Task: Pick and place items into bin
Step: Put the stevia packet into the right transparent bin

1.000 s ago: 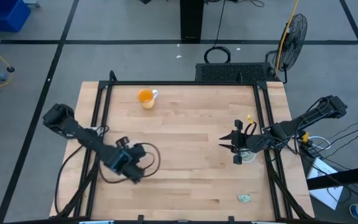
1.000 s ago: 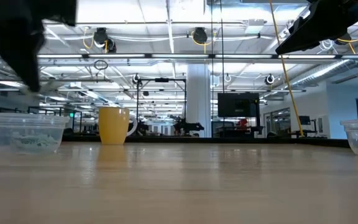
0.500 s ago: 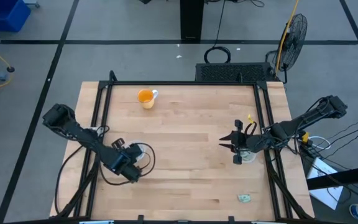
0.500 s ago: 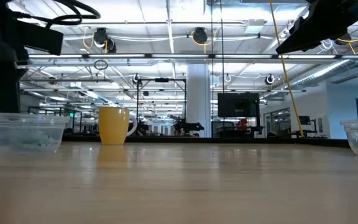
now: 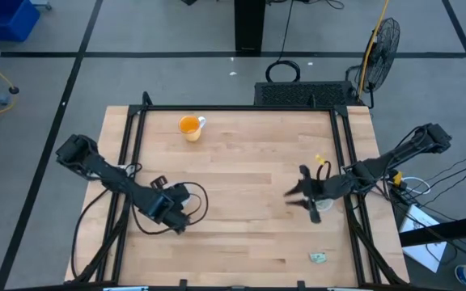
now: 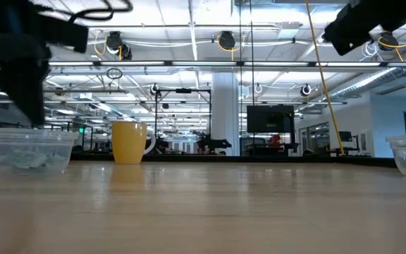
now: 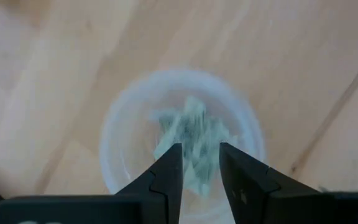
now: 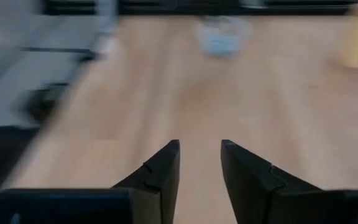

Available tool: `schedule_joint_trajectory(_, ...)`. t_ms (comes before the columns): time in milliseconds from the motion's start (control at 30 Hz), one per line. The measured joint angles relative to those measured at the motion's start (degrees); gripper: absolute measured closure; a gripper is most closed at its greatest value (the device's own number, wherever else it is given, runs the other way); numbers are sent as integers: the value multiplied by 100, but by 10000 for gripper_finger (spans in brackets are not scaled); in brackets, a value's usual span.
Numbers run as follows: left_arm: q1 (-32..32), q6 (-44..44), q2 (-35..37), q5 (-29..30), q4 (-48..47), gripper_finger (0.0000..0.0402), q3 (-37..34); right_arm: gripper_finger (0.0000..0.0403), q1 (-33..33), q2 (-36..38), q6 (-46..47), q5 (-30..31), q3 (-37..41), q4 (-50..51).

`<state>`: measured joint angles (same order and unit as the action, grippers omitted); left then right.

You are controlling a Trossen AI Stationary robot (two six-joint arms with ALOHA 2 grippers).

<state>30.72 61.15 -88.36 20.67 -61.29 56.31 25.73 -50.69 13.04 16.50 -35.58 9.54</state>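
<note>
The left gripper is hovering over the clear cup at about eight o'clock on the table, fingers slightly apart and empty, green-and-white packets piled inside. The right gripper is now swinging off its four-o'clock spot, fingers apart and empty, probably heading for the stray packet near five o'clock.

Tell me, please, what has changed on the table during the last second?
The right gripper swung and shifted a little over the table by its clear cup. The left gripper shifted slightly above the cup of green-and-white packets. It opened and released a packet into the cup. The orange mug and the loose packet stayed in place.
</note>
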Motion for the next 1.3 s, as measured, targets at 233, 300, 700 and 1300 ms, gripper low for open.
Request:
schedule_joint_trajectory(233,-29,-484,2,1731,85,289,835,274,574,-327,1214,-1247,-4,164)
schedule_joint_trajectory(300,-29,-642,2,2218,281,289,996,273,882,-599,1316,-1315,61,100)
schedule_joint_trajectory(700,-148,-2016,2,2845,2160,289,1051,273,2263,-1724,2753,-1663,783,-1283)
schedule_joint_trajectory(1300,-599,-3711,2,2797,4109,289,1050,273,2877,-2553,2951,-1353,783,-937)
